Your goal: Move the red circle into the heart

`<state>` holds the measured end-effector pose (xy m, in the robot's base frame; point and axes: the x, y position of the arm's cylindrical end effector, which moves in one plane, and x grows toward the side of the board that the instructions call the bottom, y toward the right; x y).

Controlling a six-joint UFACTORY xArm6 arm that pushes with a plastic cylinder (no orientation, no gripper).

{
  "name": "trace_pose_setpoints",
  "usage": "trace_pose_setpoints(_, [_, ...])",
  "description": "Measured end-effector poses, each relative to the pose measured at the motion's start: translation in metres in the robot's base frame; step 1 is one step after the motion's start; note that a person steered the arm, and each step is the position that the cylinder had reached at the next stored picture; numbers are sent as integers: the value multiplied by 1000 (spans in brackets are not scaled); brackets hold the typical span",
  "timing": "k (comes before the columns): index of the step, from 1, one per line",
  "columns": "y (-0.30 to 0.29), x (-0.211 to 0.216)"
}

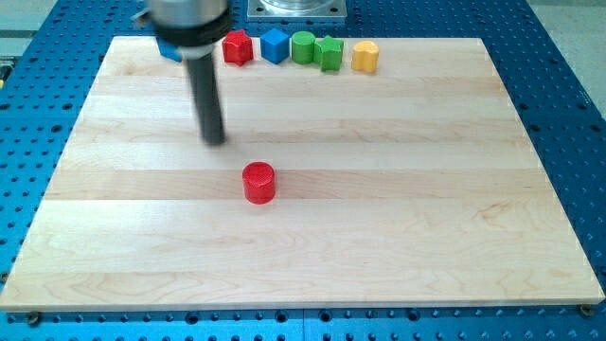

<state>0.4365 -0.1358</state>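
The red circle (258, 183) stands alone near the middle of the wooden board (398, 237). My tip (215, 140) rests on the board up and to the left of the red circle, a short gap away and not touching it. A yellow block (365, 57) stands at the right end of a row along the view's top. It may be the heart, but its shape is not clear from here.
The top row also holds a red star (238, 47), a blue cube (275, 45), a green circle (302, 46) and a green star (329, 53). A blue block (169, 49) is partly hidden behind the rod's mount. Blue perforated table surrounds the board.
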Motion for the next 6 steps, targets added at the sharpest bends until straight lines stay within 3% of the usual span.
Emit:
trace_pose_setpoints(1, [-21, 53])
trace_pose_setpoints(2, [42, 75])
trace_pose_setpoints(3, [123, 48])
trace_pose_setpoints(4, [170, -23])
trace_pose_setpoints(5, [200, -62])
trace_pose_setpoints(6, [205, -74])
